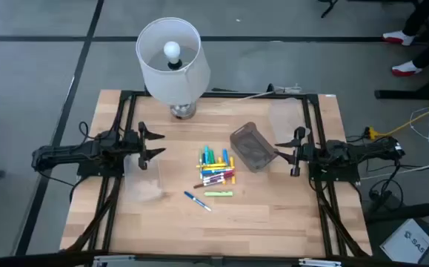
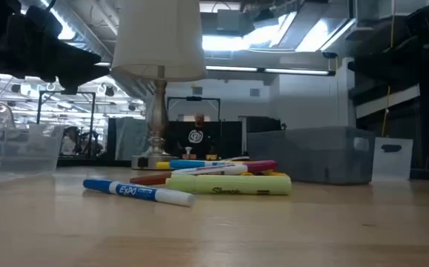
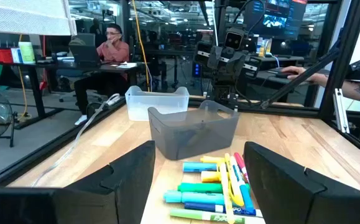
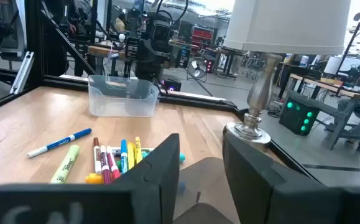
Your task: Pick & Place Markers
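On either side of the markers (image 1: pixel 216 172), left end effector (image 1: pixel 155 144) and right end effector (image 1: pixel 287 153) both agape, empty.

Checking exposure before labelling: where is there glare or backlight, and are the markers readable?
High view: lamp bulb blown out white; markers evenly lit. Low view: bright ceiling lights behind, lamp backlit, marker print legible. Left wrist view: end effector fingers dark, blurred.

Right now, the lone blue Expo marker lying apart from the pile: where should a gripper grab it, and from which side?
Grip the blue Expo marker at mid-barrel, coming straight down from above. It lies flat on the table, slanted and apart from the pile, so both long sides look free; fingers should straddle the barrel across its slant. The left gripper, open, looks the nearer one.
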